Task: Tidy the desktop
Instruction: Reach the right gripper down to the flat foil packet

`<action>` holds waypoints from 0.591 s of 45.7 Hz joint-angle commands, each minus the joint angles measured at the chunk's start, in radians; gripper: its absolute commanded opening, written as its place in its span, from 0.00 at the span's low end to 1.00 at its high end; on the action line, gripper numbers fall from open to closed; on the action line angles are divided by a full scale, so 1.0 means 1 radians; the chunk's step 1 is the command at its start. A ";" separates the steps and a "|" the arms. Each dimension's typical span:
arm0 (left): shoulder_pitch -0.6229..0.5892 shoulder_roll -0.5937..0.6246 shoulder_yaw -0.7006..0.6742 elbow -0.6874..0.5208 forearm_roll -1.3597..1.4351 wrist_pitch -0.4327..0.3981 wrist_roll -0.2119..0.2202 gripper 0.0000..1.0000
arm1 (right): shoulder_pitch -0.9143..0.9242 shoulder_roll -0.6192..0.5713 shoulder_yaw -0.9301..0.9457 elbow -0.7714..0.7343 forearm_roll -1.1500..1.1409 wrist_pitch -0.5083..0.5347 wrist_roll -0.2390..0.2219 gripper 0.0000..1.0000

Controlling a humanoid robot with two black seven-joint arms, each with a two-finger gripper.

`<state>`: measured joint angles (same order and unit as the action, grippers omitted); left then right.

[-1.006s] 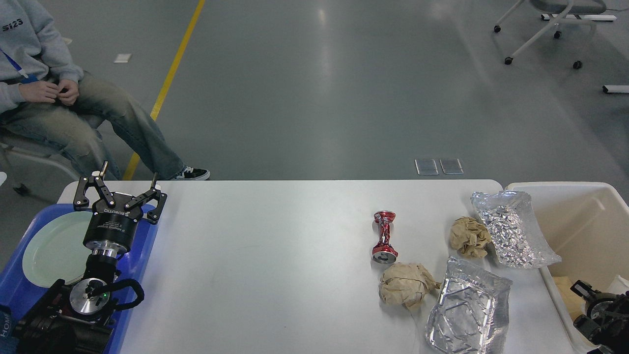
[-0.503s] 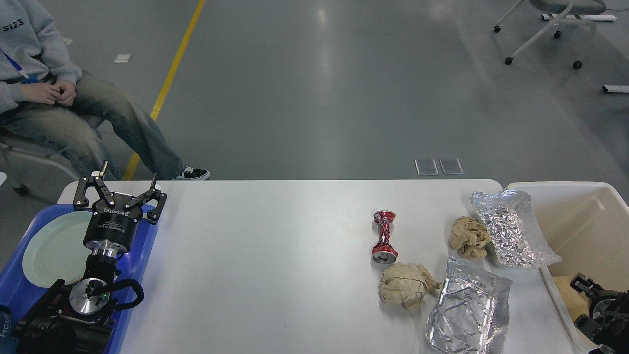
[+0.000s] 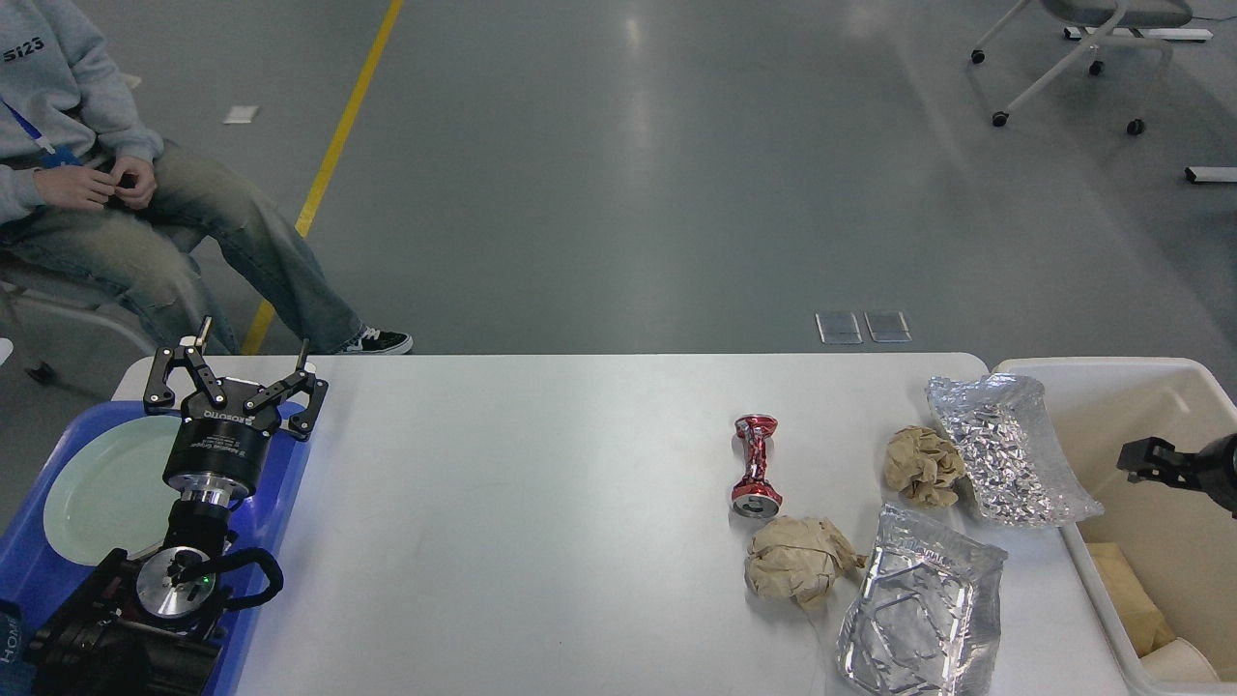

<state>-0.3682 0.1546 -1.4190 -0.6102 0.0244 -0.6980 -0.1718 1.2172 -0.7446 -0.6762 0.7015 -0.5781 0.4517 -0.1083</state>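
My left gripper (image 3: 244, 362) is sitting wide open and empty over the blue tray (image 3: 275, 483), half hiding the green plate (image 3: 101, 488). My right gripper (image 3: 1145, 459) is poking in over the beige bin (image 3: 1082, 372), mostly cut off, so can't tell how it's set. The desktop (image 3: 532, 503) is stretching between them, carrying a crushed red can (image 3: 756, 466), paper wads (image 3: 797, 559) and foil (image 3: 1005, 449).

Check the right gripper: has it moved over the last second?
Yes. The right gripper has risen out of the near part of the beige bin and now sits higher in view, over the bin, closer to the bag of foil pieces.
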 commanded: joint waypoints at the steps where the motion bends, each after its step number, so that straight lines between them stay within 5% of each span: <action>1: 0.000 0.000 0.000 0.000 0.000 0.000 0.000 0.96 | 0.223 0.021 -0.080 0.094 0.001 0.181 0.001 1.00; 13: 0.000 -0.001 0.000 0.000 0.000 0.000 0.000 0.96 | 0.645 0.203 -0.337 0.358 0.139 0.502 -0.001 1.00; 19: 0.000 -0.001 0.000 0.001 0.000 0.000 0.000 0.96 | 0.885 0.295 -0.532 0.501 0.371 0.508 -0.001 1.00; 27: 0.000 -0.001 0.000 0.001 0.000 0.000 0.000 0.96 | 1.113 0.355 -0.566 0.728 0.432 0.508 -0.002 1.00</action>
<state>-0.3681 0.1538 -1.4189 -0.6095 0.0246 -0.6980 -0.1718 2.1991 -0.4316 -1.2253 1.2952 -0.1744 0.9598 -0.1087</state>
